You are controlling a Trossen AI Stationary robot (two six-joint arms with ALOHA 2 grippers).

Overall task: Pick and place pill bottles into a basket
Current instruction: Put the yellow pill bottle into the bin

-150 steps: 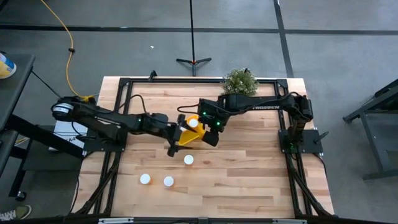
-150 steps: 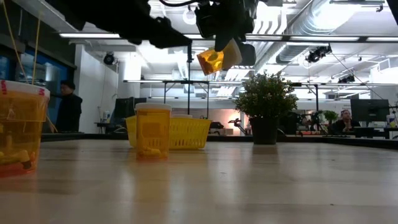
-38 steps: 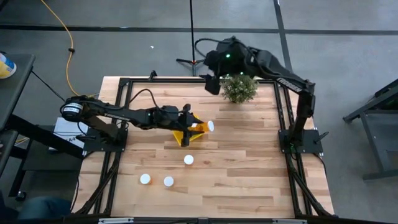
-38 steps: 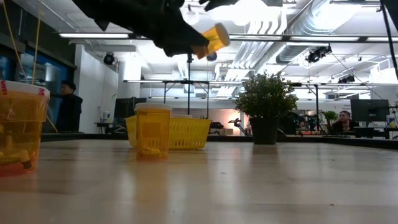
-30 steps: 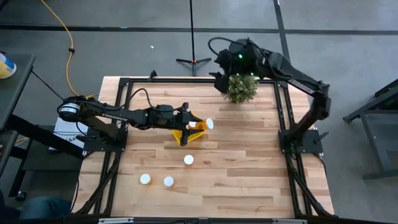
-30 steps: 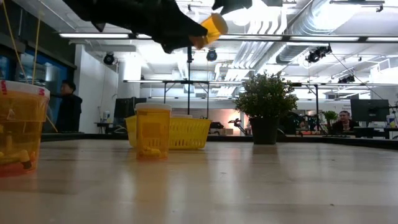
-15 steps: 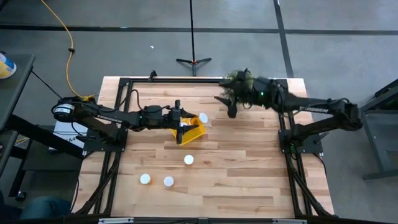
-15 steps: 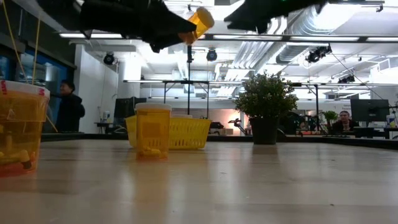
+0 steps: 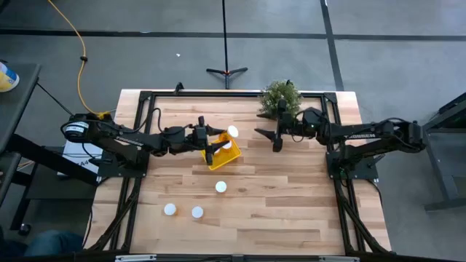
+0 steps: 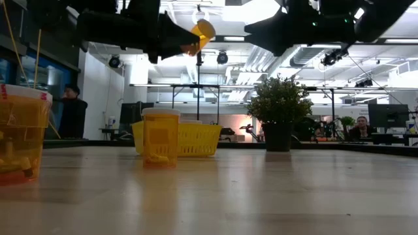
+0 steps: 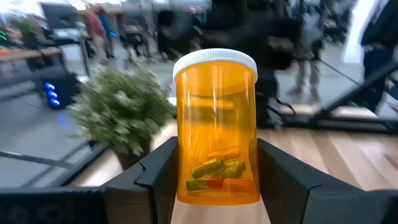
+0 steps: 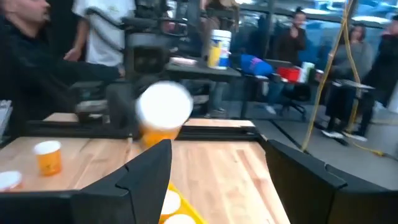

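The pill bottle (image 11: 216, 127) now in play sits between the left gripper's (image 9: 212, 148) jaws, which clamp its orange body near the base, white cap pointing away from the wrist. In the high view it hangs tilted over the yellow basket (image 9: 220, 156) near the middle of the wooden surface (image 9: 291, 196); white caps already show inside the basket. Three more bottles (image 9: 220, 187) stand apart on the surface nearer the front edge, two (image 9: 170, 209) of them (image 9: 197, 212) close together.

The right gripper (image 9: 274, 138) hovers just beside the potted plant (image 9: 280, 95), jaws spread and empty, facing the basket.

Handling, as a judgement: these bottles look light, rigid plastic with only a few capsules inside, so little squeeze is needed. The smooth round wall is likely slippery and could twist or pop out if pinched off-centre. Best hold is across the body's middle, below the cap's rim, which would act as a stop. A standing bottle may tip if nudged on approach. Releasing low over the basket should keep it from bouncing out.
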